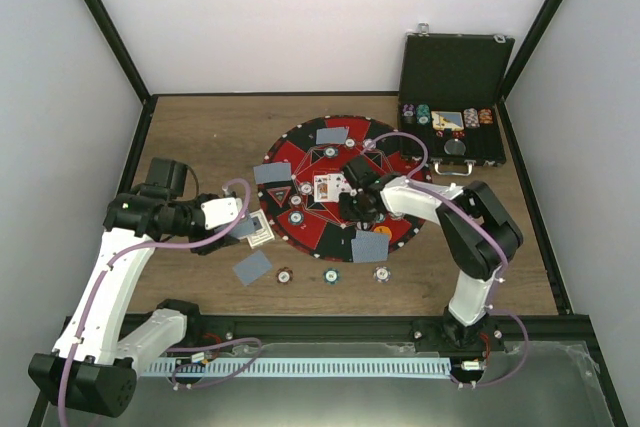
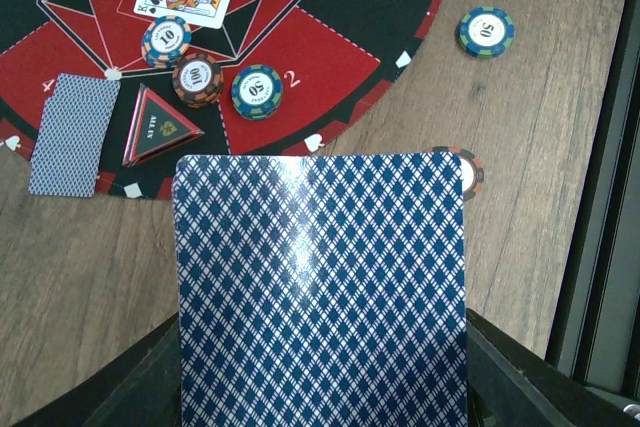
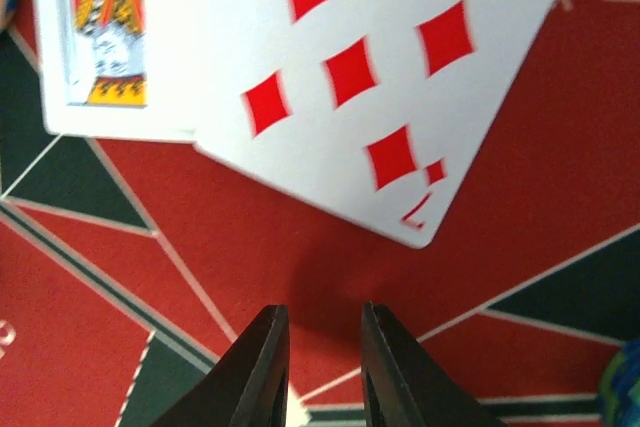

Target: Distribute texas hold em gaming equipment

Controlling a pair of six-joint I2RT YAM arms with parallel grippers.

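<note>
My left gripper (image 1: 247,226) grips a blue-backed playing card (image 2: 320,287) and holds it over the mat's left rim; the card hides the jaws. Beyond it on the mat lie three striped chips (image 2: 198,79), the black triangular marker (image 2: 160,127) and a face-down card (image 2: 75,133). My right gripper (image 3: 325,332) hovers low over the mat's centre, fingers a narrow gap apart with nothing between them. Just ahead of it lie a face-up seven of diamonds (image 3: 360,77) and a king (image 3: 100,37). More face-down cards (image 1: 332,135) lie round the mat.
The round red-and-black mat (image 1: 290,152) lies mid-table. The black hinged case (image 1: 455,67) stands open at the back right with chip stacks in it. Three loose chips (image 1: 331,275) and a face-down card (image 1: 252,267) lie on the wood in front of the mat.
</note>
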